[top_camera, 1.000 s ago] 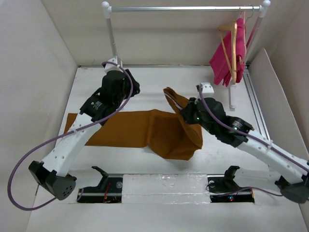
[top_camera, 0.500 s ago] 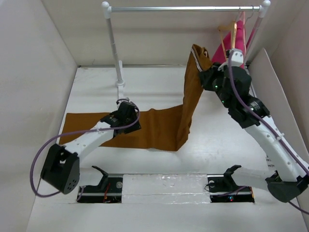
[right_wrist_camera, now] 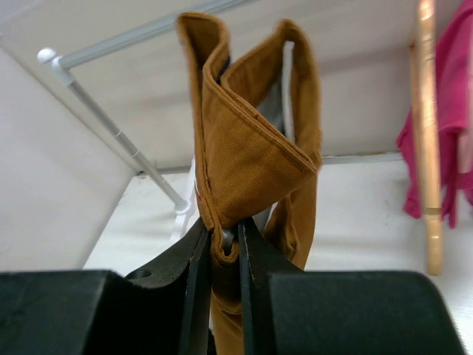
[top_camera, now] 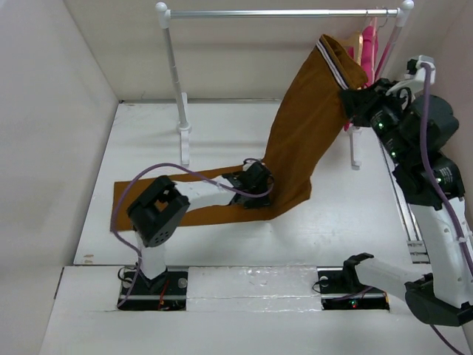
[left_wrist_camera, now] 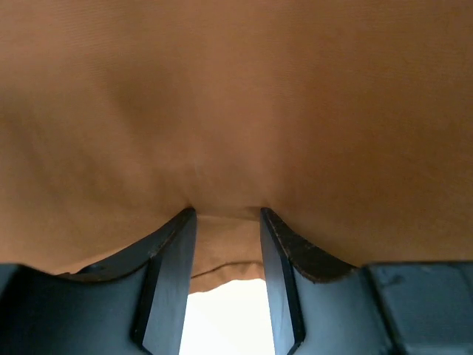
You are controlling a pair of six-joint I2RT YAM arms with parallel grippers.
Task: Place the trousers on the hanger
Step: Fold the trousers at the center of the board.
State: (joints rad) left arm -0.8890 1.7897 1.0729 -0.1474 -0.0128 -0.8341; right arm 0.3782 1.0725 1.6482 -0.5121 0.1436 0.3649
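Top view: the trousers [top_camera: 307, 140] stretch in a long rust-brown band. One end lies flat on the white worktop [top_camera: 148, 148] at the left, and the other rises steeply to the upper right, with the striped waistband at its highest point. The right claw [top_camera: 353, 100] holds the raised end just below the waistband. This is close to the tan hanger [top_camera: 360, 44], which hangs from the clothes rail [top_camera: 281, 12] beside a pink garment [top_camera: 369, 44]. The left claw [top_camera: 255, 181] sits low on the worktop, where the cloth bends upward. This view does not show how far either claw is open.

Left wrist view: brown cloth [left_wrist_camera: 236, 111] fills nearly the whole picture. The left claw [left_wrist_camera: 227, 214] has its two dark fingers [left_wrist_camera: 174, 274] parted by a narrow gap, and their tips press against the cloth. A cloth edge and a strip of white worktop show through the gap. The claw pinches no fabric.

Right wrist view: the right claw [right_wrist_camera: 225, 237] is closed tight on a folded edge of the trousers [right_wrist_camera: 251, 148], and the waistband loops open above it. The hanger [right_wrist_camera: 427, 133] stands apart to the right in front of the pink garment [right_wrist_camera: 454, 133], not touching the trousers. The rail [right_wrist_camera: 111, 126] runs behind.
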